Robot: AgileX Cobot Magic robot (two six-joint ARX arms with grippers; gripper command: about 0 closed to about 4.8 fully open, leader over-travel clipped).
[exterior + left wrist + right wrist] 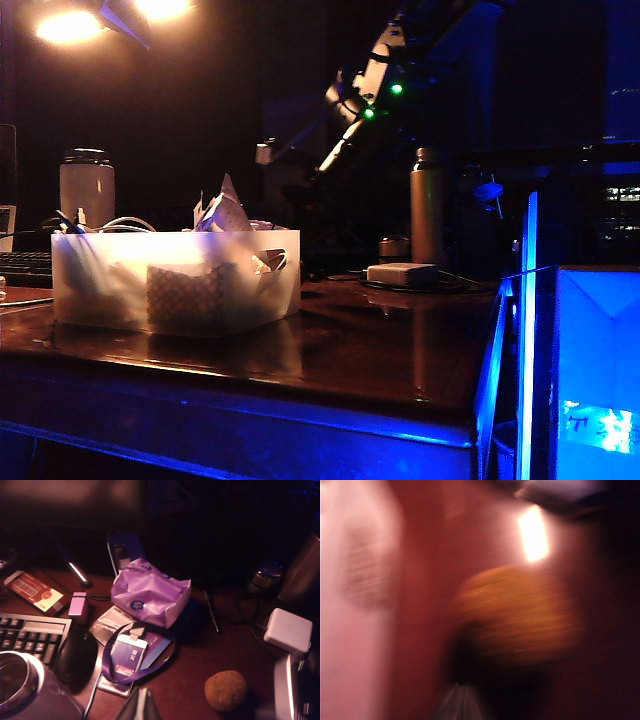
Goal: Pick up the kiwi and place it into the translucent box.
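Kiwi [226,690] golden-brown, dull. Translucent box [100,280] frosted white, dark checkered patch showing through. Table [380,340] reddish-brown. Crumpled bag [150,592] pale purple. Side box [595,370] glowing blue. Charger [288,630] white.

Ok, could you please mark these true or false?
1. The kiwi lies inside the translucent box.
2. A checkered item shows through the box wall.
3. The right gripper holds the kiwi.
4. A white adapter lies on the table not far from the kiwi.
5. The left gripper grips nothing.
1. False. The kiwi lies on the table, outside the translucent box.
2. True. The checkered item is visible through the frosted wall.
3. False. The right gripper is just short of the kiwi, its jaws shut on nothing.
4. True. The white adapter lies near it.
5. True. The left gripper is high above the table, jaws shut and holding nothing.
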